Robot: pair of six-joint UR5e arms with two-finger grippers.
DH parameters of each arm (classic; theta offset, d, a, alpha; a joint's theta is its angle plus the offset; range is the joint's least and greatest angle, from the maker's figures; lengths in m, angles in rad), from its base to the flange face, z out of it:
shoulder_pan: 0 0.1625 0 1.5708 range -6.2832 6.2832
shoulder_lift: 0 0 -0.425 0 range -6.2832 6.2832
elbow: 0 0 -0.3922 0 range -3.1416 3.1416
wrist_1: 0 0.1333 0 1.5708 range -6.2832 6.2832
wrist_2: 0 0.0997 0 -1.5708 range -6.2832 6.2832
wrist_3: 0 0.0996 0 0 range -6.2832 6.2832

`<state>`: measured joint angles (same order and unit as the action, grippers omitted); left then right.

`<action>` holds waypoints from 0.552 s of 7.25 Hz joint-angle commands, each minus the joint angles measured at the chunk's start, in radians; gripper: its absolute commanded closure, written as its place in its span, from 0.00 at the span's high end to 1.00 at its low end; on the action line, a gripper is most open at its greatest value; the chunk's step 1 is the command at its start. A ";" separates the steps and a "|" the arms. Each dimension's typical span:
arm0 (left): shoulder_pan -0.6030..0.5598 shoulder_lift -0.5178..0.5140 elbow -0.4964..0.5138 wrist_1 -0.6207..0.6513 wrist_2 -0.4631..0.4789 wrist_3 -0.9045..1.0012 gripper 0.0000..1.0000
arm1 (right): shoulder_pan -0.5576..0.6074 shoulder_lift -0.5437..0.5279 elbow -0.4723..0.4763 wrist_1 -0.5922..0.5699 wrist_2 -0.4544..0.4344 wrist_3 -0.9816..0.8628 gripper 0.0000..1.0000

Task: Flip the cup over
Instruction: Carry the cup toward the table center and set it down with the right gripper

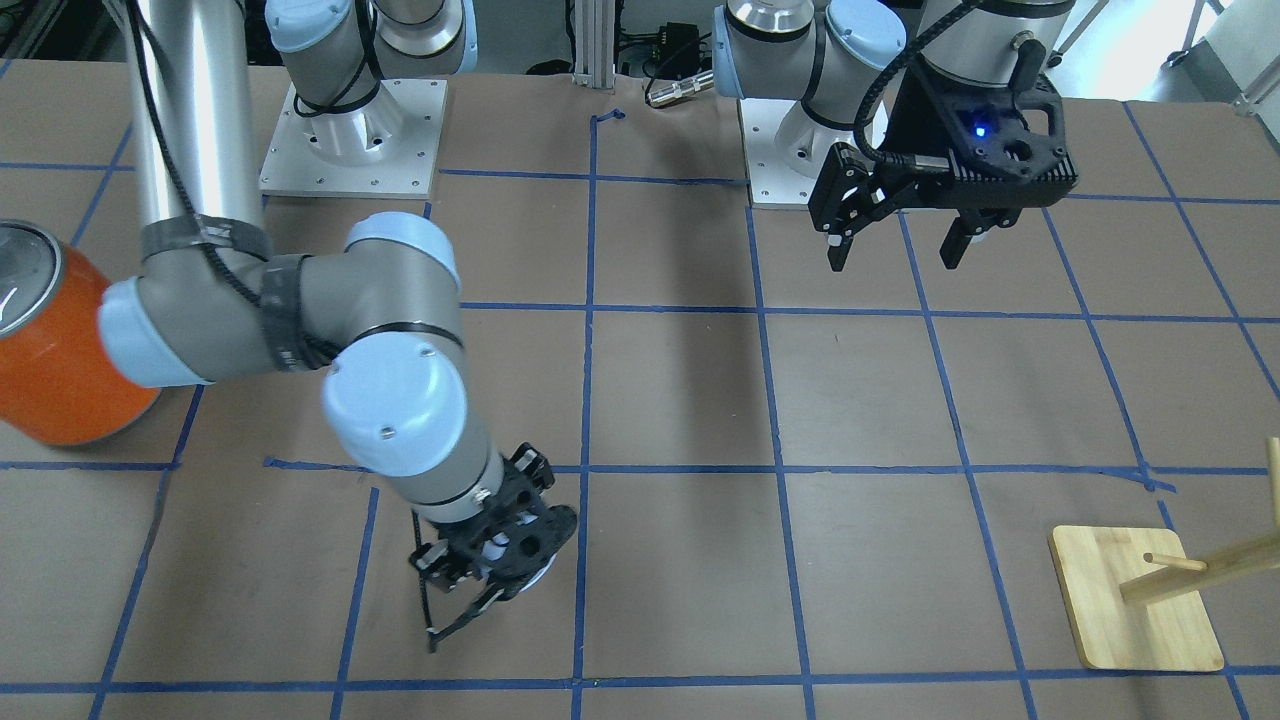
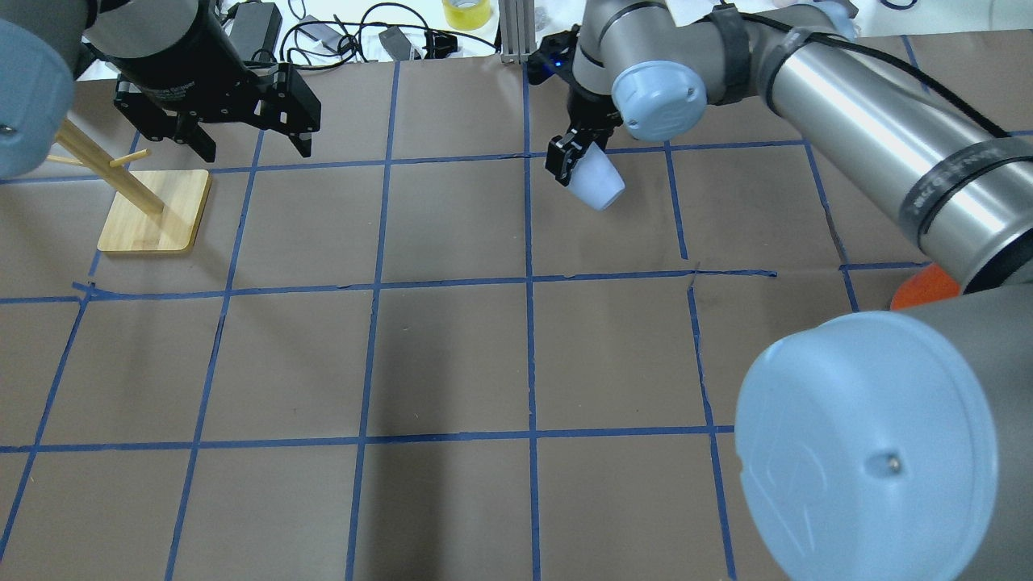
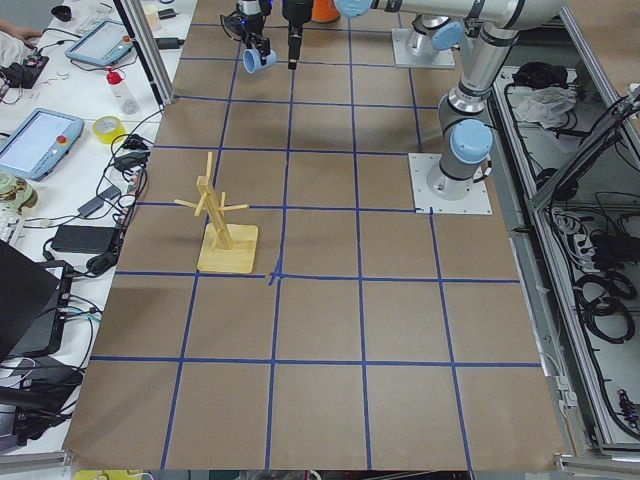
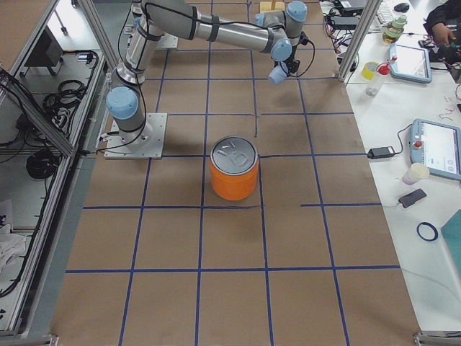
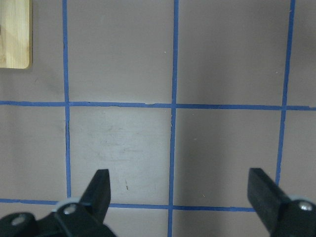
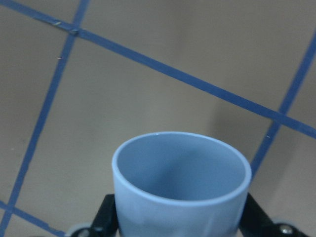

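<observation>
The pale blue-white cup [image 2: 597,182] is held tilted above the table in my right gripper [image 2: 575,165], which is shut on its wall. In the right wrist view the cup's open mouth [image 6: 180,170] fills the lower middle, with black fingers [image 6: 106,217] on either side. In the front-facing view the gripper [image 1: 470,600] mostly hides the cup. My left gripper [image 1: 895,245] hangs open and empty over the table near its base; the left wrist view shows its fingers [image 5: 101,185] wide apart above bare taped squares.
A large orange can [image 1: 50,340] with a silver top stands near the right arm's elbow, also in the exterior right view [image 4: 234,173]. A wooden peg rack on a square base [image 2: 153,211] stands beside the left gripper. Blue tape lines grid the brown table.
</observation>
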<state>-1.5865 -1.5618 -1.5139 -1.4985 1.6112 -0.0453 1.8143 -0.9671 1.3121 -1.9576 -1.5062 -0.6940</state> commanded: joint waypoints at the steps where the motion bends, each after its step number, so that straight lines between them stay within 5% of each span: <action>1: 0.005 0.005 -0.002 0.000 0.010 0.019 1.00 | 0.152 0.028 -0.011 -0.024 -0.110 -0.151 0.46; 2: 0.003 0.005 -0.002 0.000 0.009 0.043 1.00 | 0.207 0.031 -0.007 -0.027 -0.225 -0.265 0.45; 4: 0.005 0.009 -0.003 -0.002 0.006 0.044 1.00 | 0.244 0.048 0.019 -0.059 -0.256 -0.392 0.43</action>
<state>-1.5822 -1.5541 -1.5165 -1.4991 1.6190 -0.0054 2.0292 -0.9311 1.3171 -1.9924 -1.7358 -1.0016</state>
